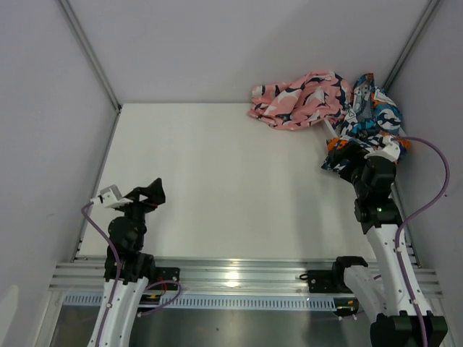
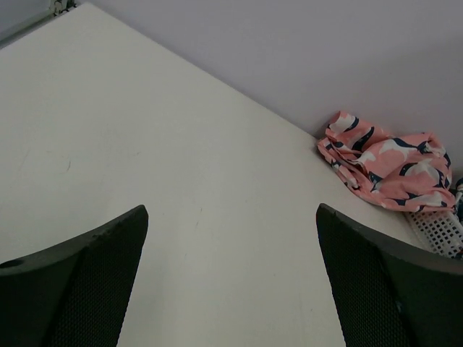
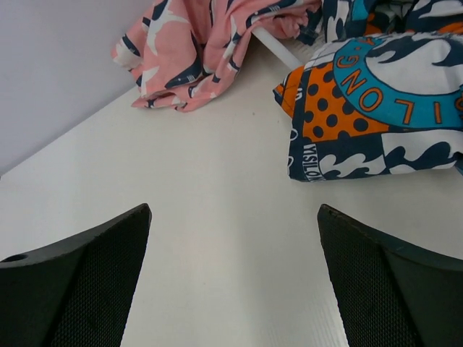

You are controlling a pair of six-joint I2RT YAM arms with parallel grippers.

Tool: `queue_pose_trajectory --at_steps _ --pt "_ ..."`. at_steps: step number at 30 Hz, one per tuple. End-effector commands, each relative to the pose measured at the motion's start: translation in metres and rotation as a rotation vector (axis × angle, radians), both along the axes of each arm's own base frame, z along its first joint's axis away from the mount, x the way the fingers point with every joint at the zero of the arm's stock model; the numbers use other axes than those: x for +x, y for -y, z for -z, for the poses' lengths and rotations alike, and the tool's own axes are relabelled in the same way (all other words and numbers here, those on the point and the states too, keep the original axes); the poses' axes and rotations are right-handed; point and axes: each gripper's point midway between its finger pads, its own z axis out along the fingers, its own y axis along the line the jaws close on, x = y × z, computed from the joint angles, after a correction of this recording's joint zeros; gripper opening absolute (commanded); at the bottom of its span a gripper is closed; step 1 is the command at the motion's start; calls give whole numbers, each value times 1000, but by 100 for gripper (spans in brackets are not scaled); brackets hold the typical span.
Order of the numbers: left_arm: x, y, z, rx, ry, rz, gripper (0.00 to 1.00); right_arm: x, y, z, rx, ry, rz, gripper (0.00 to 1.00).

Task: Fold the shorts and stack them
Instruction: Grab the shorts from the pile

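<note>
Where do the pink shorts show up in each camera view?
Top external: pink shorts upper right, against the back wall.
Left wrist: right of centre, by the back wall.
Right wrist: upper left.
Shared landmark: the blue-teal-orange shorts just right of them; the left wrist shows only a sliver at its right edge.

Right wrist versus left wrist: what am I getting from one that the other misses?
Only the right wrist view shows the blue, teal, orange and white patterned fabric shorts clearly, crumpled close ahead of the open right pincer. Only the left wrist view shows the white mesh plastic basket with its holes, at the right edge, and a long stretch of bare white table beyond the open left pincer. Both show the pink fabric shorts with navy-and-white shapes, bunched by the wall.
</note>
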Motion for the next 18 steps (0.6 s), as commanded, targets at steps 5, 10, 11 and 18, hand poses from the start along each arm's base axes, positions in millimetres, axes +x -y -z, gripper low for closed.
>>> queue_pose_trajectory --at_steps 5,10,11,18 --pt "6 9 13 -112 -13 24 99 60 -19 21 241 -46 16 100" --pt "8 14 10 -88 4 53 99 123 -51 27 362 -28 51 99" --pt "9 15 11 -87 -2 57 99 137 -51 48 358 -62 105 100" --pt "29 23 33 -44 -180 87 99 211 -84 88 351 -79 217 99"
